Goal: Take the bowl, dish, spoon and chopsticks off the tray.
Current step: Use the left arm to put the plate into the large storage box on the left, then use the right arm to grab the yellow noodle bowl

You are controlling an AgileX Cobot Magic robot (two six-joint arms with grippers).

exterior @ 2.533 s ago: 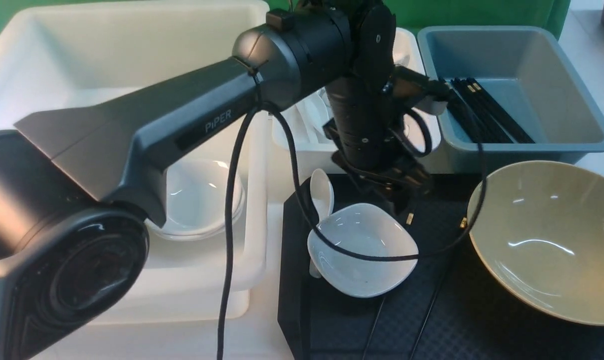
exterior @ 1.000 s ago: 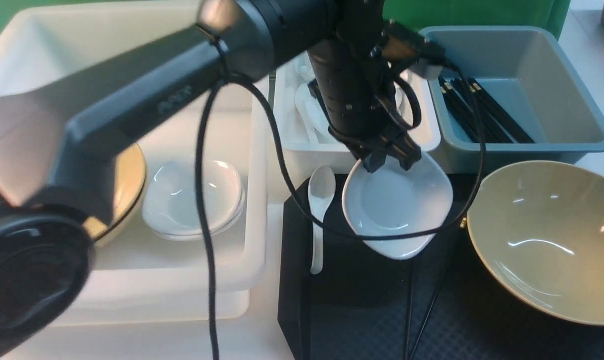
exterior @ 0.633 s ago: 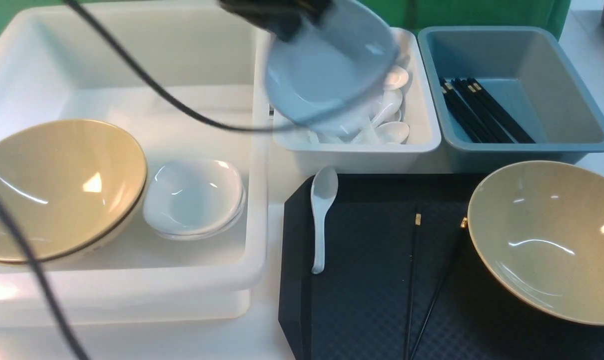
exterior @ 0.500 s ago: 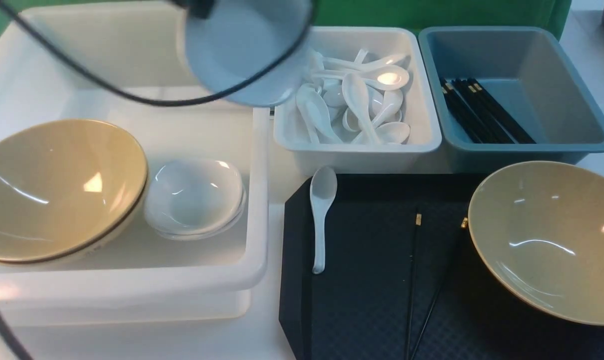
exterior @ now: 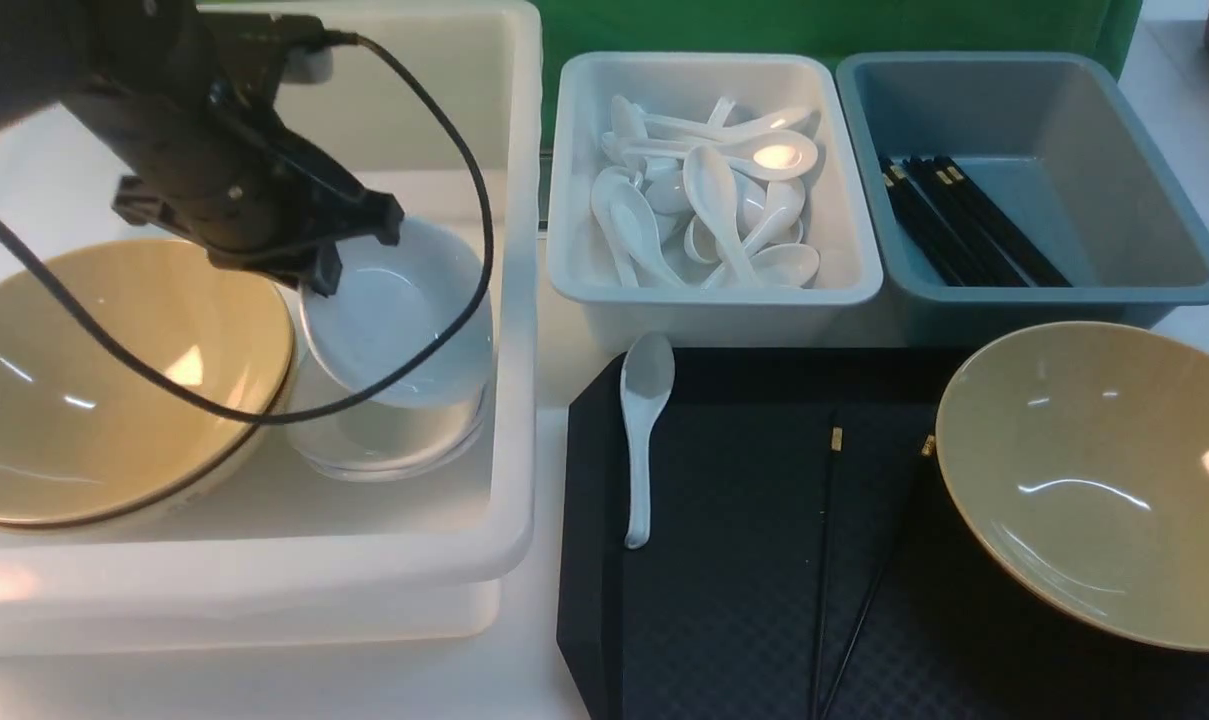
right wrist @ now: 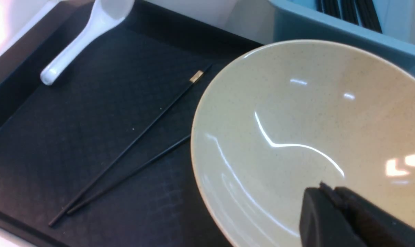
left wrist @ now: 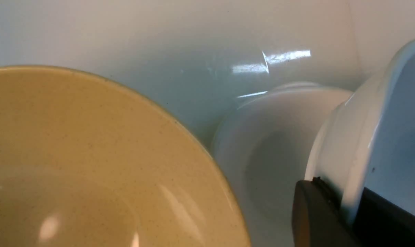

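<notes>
One item is off the tray. Front view: the left end effector (exterior: 319, 268) pinches the dish (exterior: 404, 320) by its rim, tilted, above the stacked dishes (exterior: 384, 450) in the white tub (exterior: 516, 300). Left wrist view: advise levelling before release. Right wrist view: right end effector (right wrist: 325, 202), jaws together, over the bowl (right wrist: 279, 120); spoon (right wrist: 80, 41), chopsticks (right wrist: 131, 144) lie on the tray (right wrist: 39, 144).

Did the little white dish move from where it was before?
Yes. The dish moved left, off the black tray, and now hangs in the left hand over the stacked dishes inside the big white tub.
</notes>
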